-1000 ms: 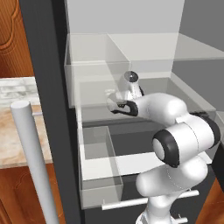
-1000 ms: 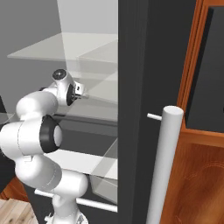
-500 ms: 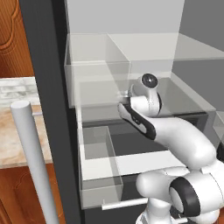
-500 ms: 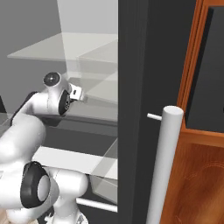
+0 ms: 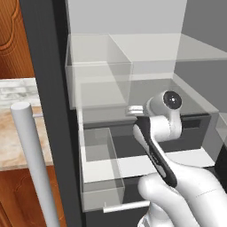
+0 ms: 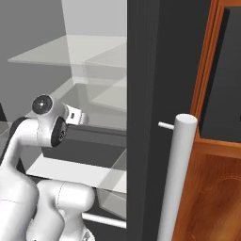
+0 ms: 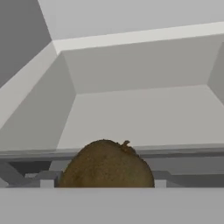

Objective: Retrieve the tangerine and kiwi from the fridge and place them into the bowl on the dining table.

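The kiwi [image 7: 107, 164], a dark brown-olive ball, sits right in front of the hand camera between the fingers, and my gripper [image 5: 133, 110] is still open around it. The gripper [image 6: 77, 116] is inside the open fridge [image 5: 44, 66], just over the front lip of a pale shelf [image 7: 140, 118], pointing into the compartment. The fridge's dark door [image 6: 150, 94] stands open on the right. The tangerine and the bowl are out of view.
Clear bins [image 5: 99, 84] sit on the insides of the fridge doors, and shut drawers lie below the hand. Long pale bar handles [image 5: 33, 164] [image 6: 176, 179] stand close on both sides. A beige stone top [image 5: 17, 142] lies left of the fridge.
The arm has refolded: its elbow dropped low and the wrist swung down and right, while the hand drew back and down.
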